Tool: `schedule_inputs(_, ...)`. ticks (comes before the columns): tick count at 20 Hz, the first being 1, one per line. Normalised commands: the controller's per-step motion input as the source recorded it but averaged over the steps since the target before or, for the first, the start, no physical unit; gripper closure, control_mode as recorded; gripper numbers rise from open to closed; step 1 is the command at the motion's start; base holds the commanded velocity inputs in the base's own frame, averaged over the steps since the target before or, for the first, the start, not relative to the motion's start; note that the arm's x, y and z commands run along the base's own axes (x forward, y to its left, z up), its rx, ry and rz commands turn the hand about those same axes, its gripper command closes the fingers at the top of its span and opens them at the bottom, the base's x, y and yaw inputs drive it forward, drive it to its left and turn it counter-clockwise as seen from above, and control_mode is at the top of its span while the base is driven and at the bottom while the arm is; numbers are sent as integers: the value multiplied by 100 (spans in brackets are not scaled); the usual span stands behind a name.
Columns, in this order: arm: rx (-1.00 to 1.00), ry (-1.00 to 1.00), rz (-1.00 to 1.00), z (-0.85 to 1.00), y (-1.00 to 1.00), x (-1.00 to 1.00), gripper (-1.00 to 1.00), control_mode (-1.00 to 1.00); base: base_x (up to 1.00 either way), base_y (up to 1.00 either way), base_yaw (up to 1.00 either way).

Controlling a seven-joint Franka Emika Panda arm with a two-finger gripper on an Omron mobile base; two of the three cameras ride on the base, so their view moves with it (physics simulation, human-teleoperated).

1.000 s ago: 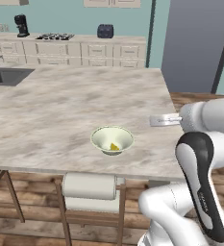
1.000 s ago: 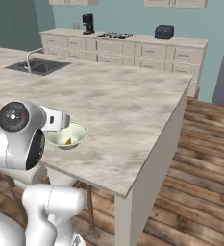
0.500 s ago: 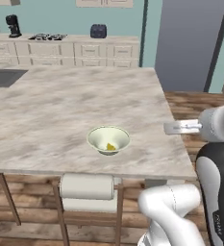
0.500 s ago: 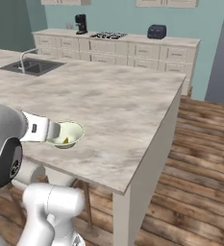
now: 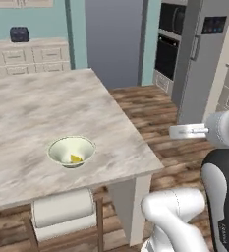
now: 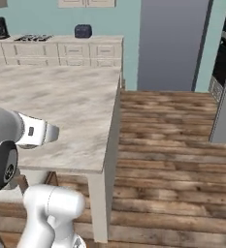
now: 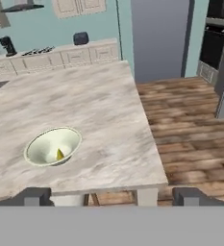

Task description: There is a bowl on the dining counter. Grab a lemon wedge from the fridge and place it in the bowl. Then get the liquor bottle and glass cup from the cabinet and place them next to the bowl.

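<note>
since one second ago the whole picture has shifted in both base views: the back wall cabinets have slid to the left, and the fridge (image 5: 203, 54) and the black ovens (image 5: 167, 44) have come into sight at the right. this is judged as a turn of the base, not as a move of the things. the bowl (image 5: 71, 151) is kept at the same place on the dining counter (image 5: 32, 113), near its front edge, and the lemon wedge (image 5: 76, 158) is lying inside it as before.

from this it is judged that the first part of the task is finished, and that the cabinet is now being looked for, where the bottle and the cup are to be taken.

the gripper (image 7: 111, 196) is held spread wide, with nothing between the fingertips (image 7: 31, 196); in the hand view it is seen short of the front edge of the counter, apart from the bowl.

counted: one bowl, one lemon wedge, one fridge, one stool (image 5: 64, 214) under the counter edge, one dark toaster (image 6: 83, 31) and one coffee machine (image 6: 1, 27) on the back counter.
</note>
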Motion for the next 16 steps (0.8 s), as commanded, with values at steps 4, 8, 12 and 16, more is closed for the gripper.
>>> schedule_inputs(4,0,0,0,0,0,0,-100,100,-5,0,-74)
schedule_inputs(8,0,0,0,0,0,0,-100,100,-1,0,-74)
schedule_inputs(12,0,0,0,0,0,0,-100,100,0,-11,-71)
schedule_inputs(16,0,0,0,0,0,0,-100,100,0,-35,-66)
